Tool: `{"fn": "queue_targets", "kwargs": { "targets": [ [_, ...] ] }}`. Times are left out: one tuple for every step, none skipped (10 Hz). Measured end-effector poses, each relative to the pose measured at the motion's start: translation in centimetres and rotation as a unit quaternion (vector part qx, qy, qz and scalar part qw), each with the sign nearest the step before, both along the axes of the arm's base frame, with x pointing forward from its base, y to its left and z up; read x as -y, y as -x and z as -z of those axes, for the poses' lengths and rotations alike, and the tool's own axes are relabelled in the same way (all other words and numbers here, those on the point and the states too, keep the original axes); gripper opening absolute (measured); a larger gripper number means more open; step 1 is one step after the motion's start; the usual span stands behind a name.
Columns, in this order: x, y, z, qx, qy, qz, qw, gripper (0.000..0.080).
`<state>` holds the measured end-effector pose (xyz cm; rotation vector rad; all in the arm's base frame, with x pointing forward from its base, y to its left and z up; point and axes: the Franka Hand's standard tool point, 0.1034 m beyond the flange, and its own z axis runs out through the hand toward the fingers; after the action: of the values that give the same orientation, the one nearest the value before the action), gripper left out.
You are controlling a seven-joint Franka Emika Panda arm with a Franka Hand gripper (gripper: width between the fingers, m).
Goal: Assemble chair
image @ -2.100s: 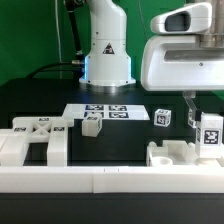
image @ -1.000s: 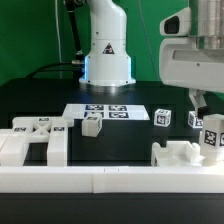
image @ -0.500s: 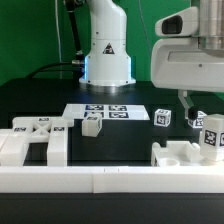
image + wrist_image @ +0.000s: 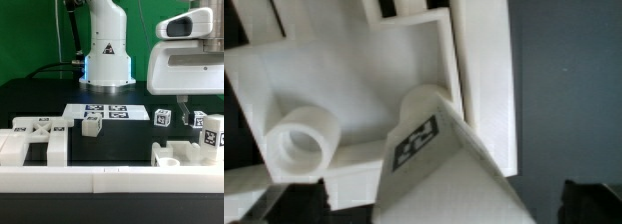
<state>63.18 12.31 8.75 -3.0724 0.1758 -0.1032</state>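
Gripper [image 4: 190,114] hangs low at the exterior view's right, fingers [image 4: 285,200] spread wide, clamped on nothing.

Wrist view: the tagged upright [image 4: 423,142] of the chair part [image 4: 349,70] sits between the two dark fingertips. There is a gap on either side and no contact seen. A round boss [image 4: 299,140] lies just beside the upright on the same part.

Exterior view: the chair part rests on the black table [image 4: 40,100], just behind the white border rail [image 4: 100,180], under the gripper. A small block [image 4: 163,118] stands near the gripper, toward the exterior view's left. A second small block [image 4: 93,124] stands by the marker board [image 4: 100,111]. The left chair part [image 4: 35,140] lies well apart.
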Motion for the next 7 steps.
{"fn": "queue_targets", "kwargs": {
  "targets": [
    [0.07, -0.01, 0.01, 0.003, 0.009, -0.048, 0.999, 0.0649],
    [0.14, -0.02, 0.0, 0.005, 0.016, -0.091, 0.996, 0.0649],
    [0.21, -0.03, 0.0, 0.007, 0.022, -0.125, 0.992, 0.0649],
    [0.3, -0.07, -0.01, 0.008, 0.023, -0.144, 0.989, 0.0649],
    [0.47, -0.05, 0.02, 0.009, 0.026, -0.176, 0.984, 0.0649],
    [0.46, -0.05, 0.03, 0.009, 0.029, -0.198, 0.98, 0.0649],
    [0.47, -0.05, 0.03, 0.011, 0.036, -0.234, 0.972, 0.0563]
  ]
}}
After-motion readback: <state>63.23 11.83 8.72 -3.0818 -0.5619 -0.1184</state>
